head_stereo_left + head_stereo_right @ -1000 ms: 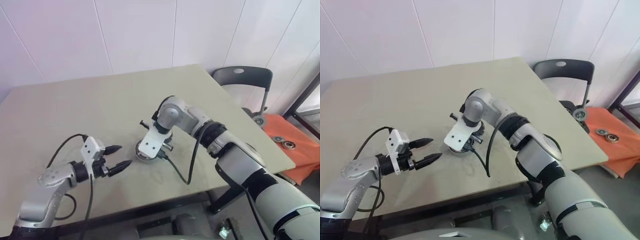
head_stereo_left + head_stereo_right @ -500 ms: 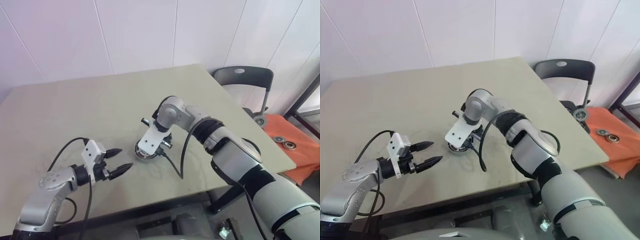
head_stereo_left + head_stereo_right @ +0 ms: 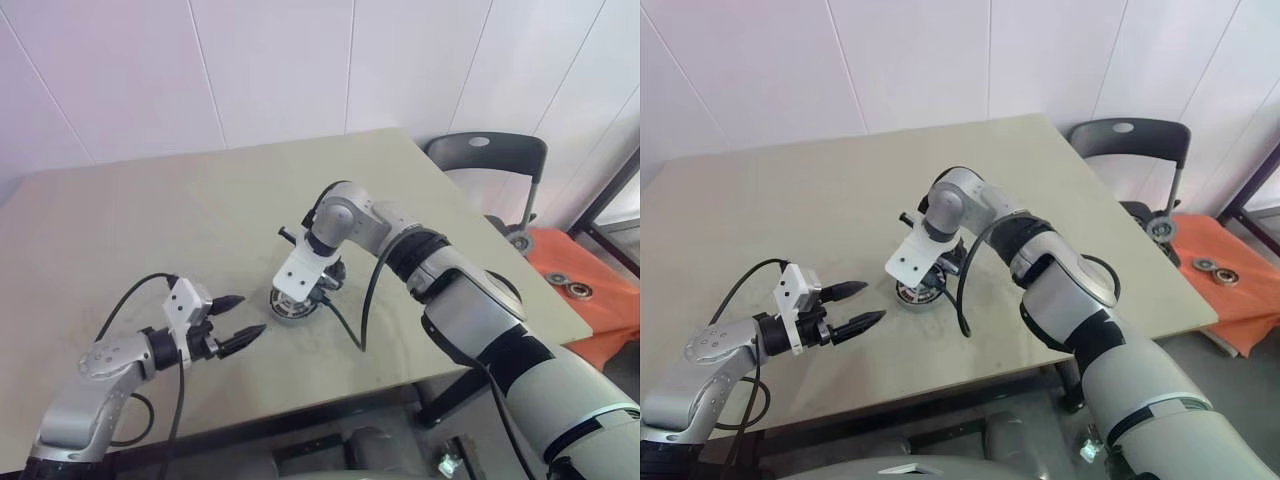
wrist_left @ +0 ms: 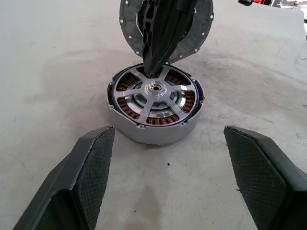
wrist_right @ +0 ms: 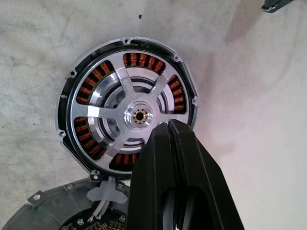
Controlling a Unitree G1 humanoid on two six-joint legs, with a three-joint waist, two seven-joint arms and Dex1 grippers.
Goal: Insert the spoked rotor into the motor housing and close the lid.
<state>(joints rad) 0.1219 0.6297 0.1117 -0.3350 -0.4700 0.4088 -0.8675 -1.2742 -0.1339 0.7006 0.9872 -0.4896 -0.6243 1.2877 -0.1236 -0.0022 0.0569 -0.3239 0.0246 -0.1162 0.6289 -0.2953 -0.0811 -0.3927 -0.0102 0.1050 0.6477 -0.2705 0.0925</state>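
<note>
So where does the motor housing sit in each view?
Left eye: housing at table centre, under the right gripper.
Right eye, same spot.
Left wrist, centre, rotor seated inside.
Right wrist, upper centre.
Shared landmark: the shut right gripper.
</note>
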